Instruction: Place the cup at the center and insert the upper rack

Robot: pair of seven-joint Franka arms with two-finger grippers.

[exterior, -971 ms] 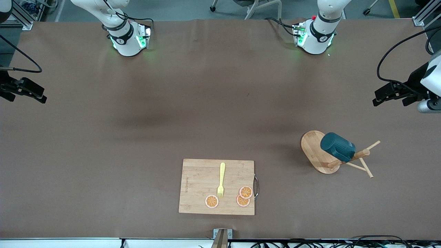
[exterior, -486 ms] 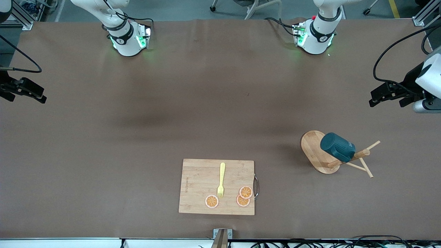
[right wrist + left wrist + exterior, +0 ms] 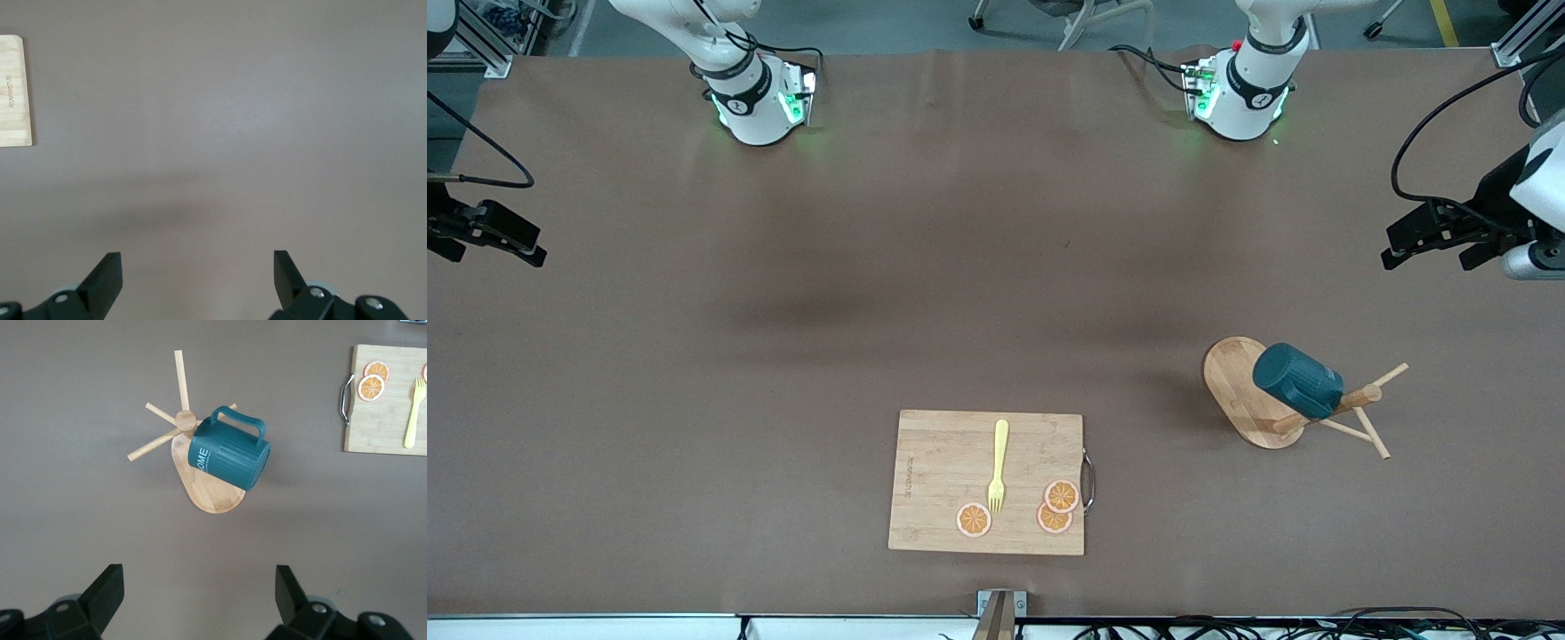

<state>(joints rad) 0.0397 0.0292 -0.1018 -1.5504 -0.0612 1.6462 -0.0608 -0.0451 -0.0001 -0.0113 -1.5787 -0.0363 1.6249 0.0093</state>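
Note:
The dark teal cup [image 3: 1296, 380] hangs tilted by its handle on a peg of the upper rack [image 3: 1234, 388], a wooden mug tree with an oval base, toward the left arm's end of the table. In the left wrist view the cup [image 3: 229, 457] covers part of the rack's base [image 3: 215, 499]. My left gripper [image 3: 1427, 253] hovers open over bare table at that end, apart from the rack, and nothing is between its fingers [image 3: 200, 577]. My right gripper [image 3: 496, 252] waits open over the right arm's end, and it holds nothing either [image 3: 198, 263].
A bamboo cutting board [image 3: 938, 462] lies near the front edge at mid-table, carrying a yellow fork [image 3: 998, 464] and three orange slices [image 3: 974, 519]. The board also shows in the left wrist view [image 3: 380, 420], and its edge [image 3: 15, 90] shows in the right wrist view. Brown table [image 3: 871, 293] spreads between.
The left gripper has drifted slightly at the left arm's end of the table. The cup, the rack and the right gripper have not moved.

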